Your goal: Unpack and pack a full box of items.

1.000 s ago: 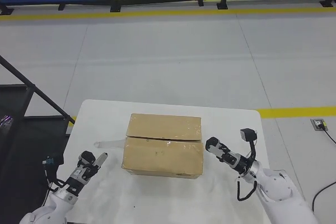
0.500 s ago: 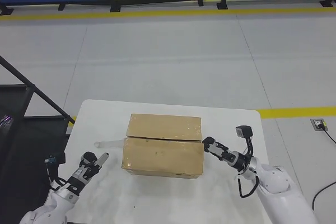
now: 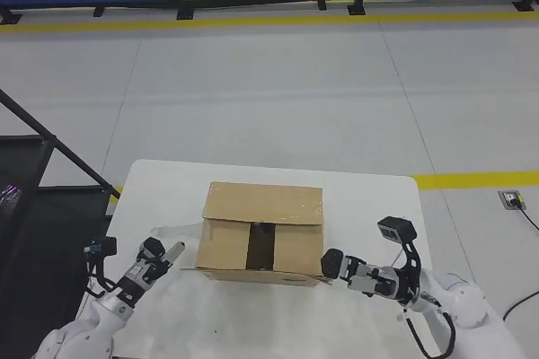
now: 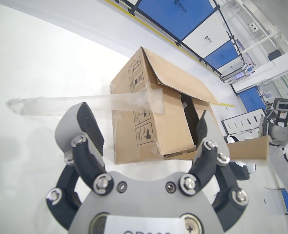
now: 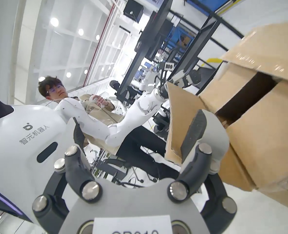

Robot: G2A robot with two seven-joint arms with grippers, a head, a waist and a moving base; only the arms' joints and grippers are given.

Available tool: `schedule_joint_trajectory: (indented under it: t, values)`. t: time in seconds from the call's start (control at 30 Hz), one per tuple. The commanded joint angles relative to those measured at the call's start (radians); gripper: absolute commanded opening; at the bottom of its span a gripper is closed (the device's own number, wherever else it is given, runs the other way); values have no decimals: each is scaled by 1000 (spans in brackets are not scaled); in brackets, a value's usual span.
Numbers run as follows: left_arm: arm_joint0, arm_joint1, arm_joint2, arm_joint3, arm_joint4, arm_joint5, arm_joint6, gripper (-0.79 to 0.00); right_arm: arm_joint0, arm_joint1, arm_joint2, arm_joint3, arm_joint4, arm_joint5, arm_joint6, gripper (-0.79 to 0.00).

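Note:
The brown cardboard box (image 3: 262, 205) sits mid-table. Its inner flaps stand parted, with a dark gap (image 3: 262, 247) between them. My right gripper (image 3: 332, 263) is at the near right corner of the box, open. The pulled-out flap (image 5: 180, 122) lies between its fingers, against one pad (image 5: 195, 132). My left gripper (image 3: 162, 254) hovers open just off the box's near left corner, holding nothing. In the left wrist view the left gripper (image 4: 146, 125) faces the box (image 4: 144, 122). A strip of clear tape (image 4: 85, 102) sticks out sideways from the box's left side.
The white table (image 3: 162, 188) has free surface on both sides of the box and behind it. A black frame (image 3: 18, 206) stands beside the table's left edge. A yellow floor line (image 3: 485, 179) runs off to the right.
The right gripper has drawn back toward the table's near edge with the flap, uncovering a dark gap between the inner flaps. The left gripper edged slightly closer to the box.

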Motion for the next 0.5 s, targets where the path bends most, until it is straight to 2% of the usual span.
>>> schedule_joint_trajectory:
  t: [0.0, 0.17, 0.33, 0.47]
  values:
    - [0, 3, 3, 3, 10, -30, -18, 0, -9, 16, -7, -26, -8, 36, 36, 0]
    - [-3, 11, -5, 14, 45, -95, -64, 0, 4, 51, -62, -21, -99, 92, 92, 0]
    - [3, 24, -22, 15, 72, -166, -156, 0, 56, 73, -177, 35, -193, 123, 123, 0]
    - [10, 34, -26, 20, 111, -201, -228, 0, 113, 79, -256, 85, -219, 98, 98, 0]
